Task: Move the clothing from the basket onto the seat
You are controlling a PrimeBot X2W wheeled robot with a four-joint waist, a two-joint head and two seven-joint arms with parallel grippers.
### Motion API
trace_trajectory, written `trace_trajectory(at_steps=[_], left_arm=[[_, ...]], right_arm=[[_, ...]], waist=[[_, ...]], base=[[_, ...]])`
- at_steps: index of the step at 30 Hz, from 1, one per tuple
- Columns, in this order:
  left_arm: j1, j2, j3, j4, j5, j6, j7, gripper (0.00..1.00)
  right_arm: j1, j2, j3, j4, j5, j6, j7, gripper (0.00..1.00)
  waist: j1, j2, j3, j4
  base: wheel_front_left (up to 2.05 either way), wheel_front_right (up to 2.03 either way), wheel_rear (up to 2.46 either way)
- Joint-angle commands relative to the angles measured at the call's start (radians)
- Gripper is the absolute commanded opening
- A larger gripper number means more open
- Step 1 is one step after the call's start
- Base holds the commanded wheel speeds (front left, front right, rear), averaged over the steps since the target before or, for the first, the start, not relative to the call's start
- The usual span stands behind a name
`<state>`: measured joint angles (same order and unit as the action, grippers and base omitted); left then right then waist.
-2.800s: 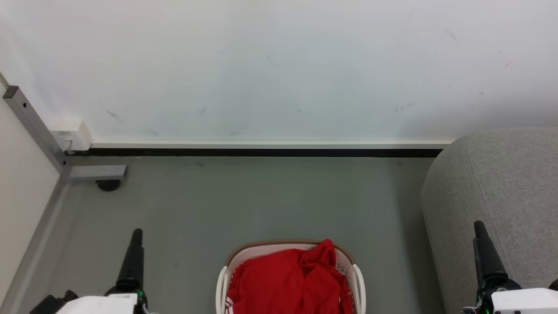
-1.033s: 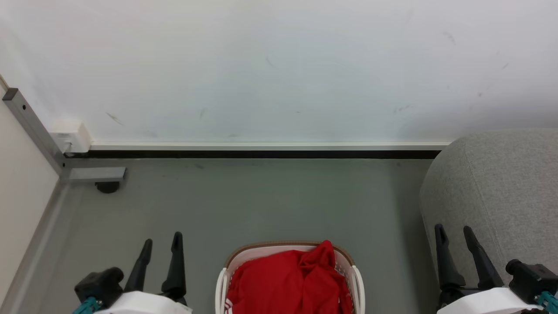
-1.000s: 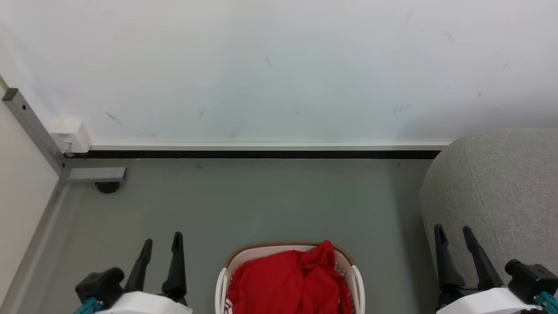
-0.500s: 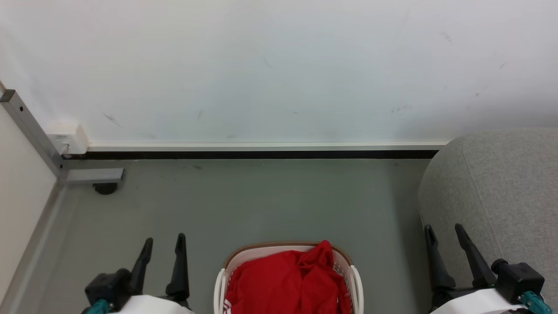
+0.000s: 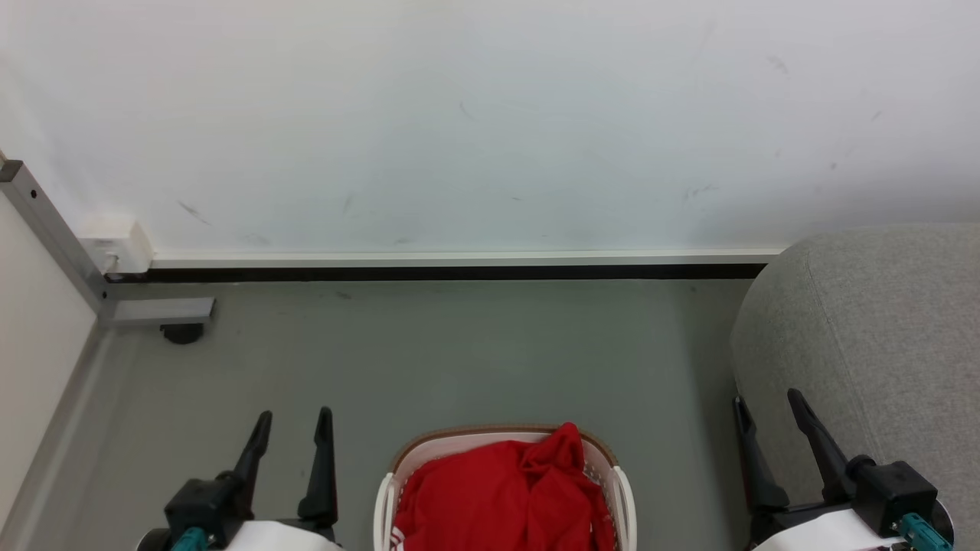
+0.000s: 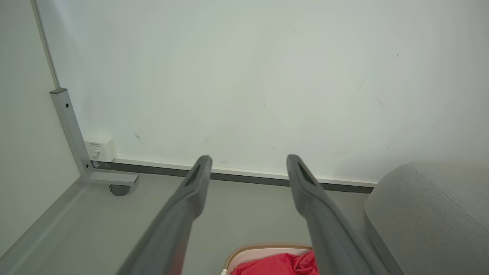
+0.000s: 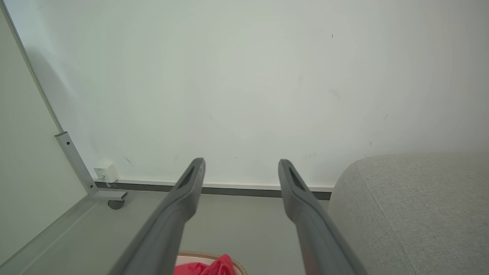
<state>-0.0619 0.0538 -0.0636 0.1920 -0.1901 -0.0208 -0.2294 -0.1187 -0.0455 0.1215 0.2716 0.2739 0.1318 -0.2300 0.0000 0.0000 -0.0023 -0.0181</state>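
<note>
Soft, even light fills all three views, leaving the white wall (image 5: 490, 115) bright without glare and only a faint shadow on the grey floor (image 5: 459, 352) beside the seat (image 5: 880, 321). The head view is sharp throughout. In the wrist views the left gripper (image 6: 249, 156) and right gripper (image 7: 241, 160) look soft and slightly blurred near the lens, and the metal post (image 6: 70, 130) leans with wide-angle distortion toward the edge.

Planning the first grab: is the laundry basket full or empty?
Full. Red clothing is heaped in the laundry basket, with one fold peaking above its brown rim.
</note>
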Motion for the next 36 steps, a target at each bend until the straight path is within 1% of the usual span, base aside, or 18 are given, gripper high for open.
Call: trace_trajectory(at_steps=[1, 16, 22, 36], left_arm=[[-0.002, 0.003, 0.001, -0.007, 0.026, 0.000, -0.010, 1.00], [-0.003, -0.001, 0.005, -0.009, 0.111, -0.006, -0.036, 1.00], [-0.003, -0.002, 0.009, -0.017, 0.084, -0.013, -0.036, 1.00], [-0.011, -0.002, 0.005, -0.009, 0.070, -0.005, -0.035, 1.00]], right_arm=[[-0.013, -0.007, 0.000, -0.001, -0.022, -0.002, -0.009, 1.00], [-0.012, -0.008, 0.011, -0.010, -0.083, -0.002, -0.036, 1.00], [-0.012, -0.008, 0.006, -0.010, -0.073, -0.002, -0.035, 1.00], [-0.018, -0.008, 0.003, -0.007, -0.059, -0.002, -0.035, 1.00]], waist=[[0.0000, 0.0000, -0.001, 0.000], [0.0000, 0.0000, -0.002, -0.002], [0.0000, 0.0000, 0.000, -0.001], [0.0000, 0.0000, 0.002, -0.004]], base=[[0.00, 0.00, 0.00], [0.00, 0.00, 0.00], [0.00, 0.00, 0.00], [0.00, 0.00, 0.00]])
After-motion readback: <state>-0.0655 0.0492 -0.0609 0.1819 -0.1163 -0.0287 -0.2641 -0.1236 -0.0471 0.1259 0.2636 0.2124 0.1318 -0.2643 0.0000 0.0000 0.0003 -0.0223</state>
